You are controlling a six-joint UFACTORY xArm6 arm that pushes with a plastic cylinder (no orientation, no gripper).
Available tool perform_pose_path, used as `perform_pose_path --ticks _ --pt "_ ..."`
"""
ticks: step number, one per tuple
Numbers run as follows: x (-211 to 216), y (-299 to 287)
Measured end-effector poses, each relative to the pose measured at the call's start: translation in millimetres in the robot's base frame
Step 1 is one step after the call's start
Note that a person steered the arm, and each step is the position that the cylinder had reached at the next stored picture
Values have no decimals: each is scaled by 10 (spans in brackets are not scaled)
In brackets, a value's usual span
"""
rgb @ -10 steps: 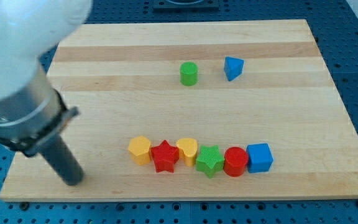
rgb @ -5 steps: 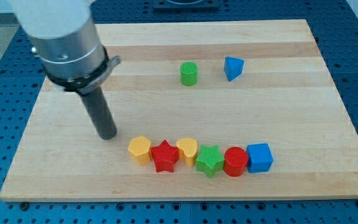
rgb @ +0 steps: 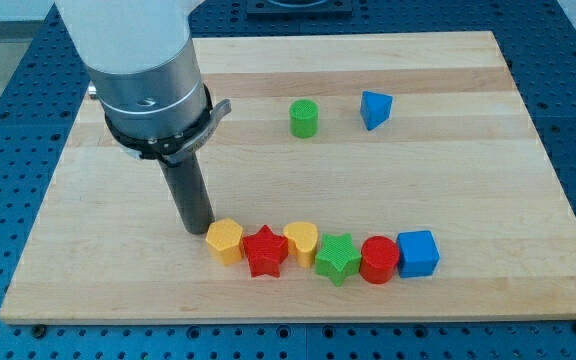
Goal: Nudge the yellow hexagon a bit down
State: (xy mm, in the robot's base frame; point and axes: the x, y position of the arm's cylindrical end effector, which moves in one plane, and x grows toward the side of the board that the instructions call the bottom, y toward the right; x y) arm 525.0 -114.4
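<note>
The yellow hexagon (rgb: 225,240) sits at the left end of a row of blocks near the board's bottom edge. My tip (rgb: 199,229) stands just up and left of it, very close or touching. To the hexagon's right follow a red star (rgb: 265,250), a yellow heart (rgb: 302,241), a green star (rgb: 338,258), a red cylinder (rgb: 379,260) and a blue cube (rgb: 417,253), all packed side by side.
A green cylinder (rgb: 304,118) and a blue triangle (rgb: 374,109) stand apart near the view's top. The wooden board (rgb: 468,180) lies on a blue perforated table. The arm's wide grey body (rgb: 148,70) hangs over the board's upper left.
My tip has swept from the board's lower left corner up and right, and now stands next to the yellow hexagon. No block has moved.
</note>
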Motion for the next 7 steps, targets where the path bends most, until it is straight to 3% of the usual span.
perform_pose_path --ticks 7 --pt "-117 201"
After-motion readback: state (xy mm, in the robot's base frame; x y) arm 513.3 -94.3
